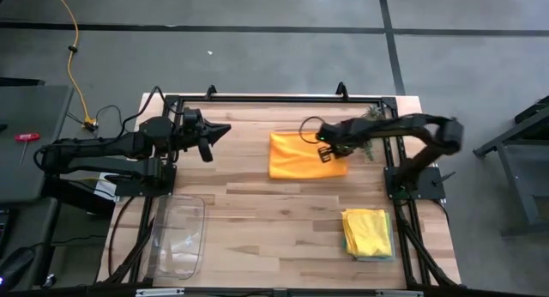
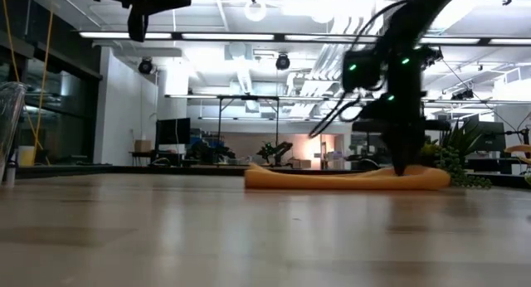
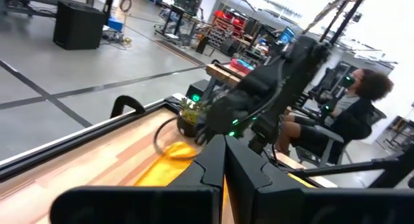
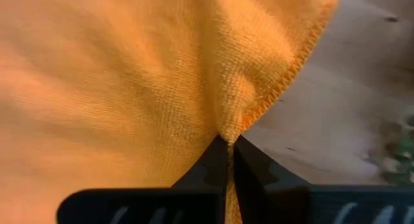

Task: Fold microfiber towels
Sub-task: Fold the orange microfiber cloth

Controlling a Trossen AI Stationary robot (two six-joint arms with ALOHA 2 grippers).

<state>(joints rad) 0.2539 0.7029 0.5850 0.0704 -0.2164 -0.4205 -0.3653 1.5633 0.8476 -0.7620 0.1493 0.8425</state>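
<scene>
Wooden table (image 1: 257,211): right hand (image 1: 327,154) pinches orange towel (image 1: 296,155); plant (image 1: 371,117) beside; left hand (image 1: 225,129) closed, empty

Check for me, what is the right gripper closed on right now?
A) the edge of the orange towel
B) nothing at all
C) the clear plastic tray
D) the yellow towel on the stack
A: in the right wrist view the right gripper pinches a stitched edge of the orange towel, far from the towel stack.

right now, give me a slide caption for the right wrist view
Right gripper shut on the hemmed edge of the soft orange microfiber towel lying on the wooden table.
</scene>
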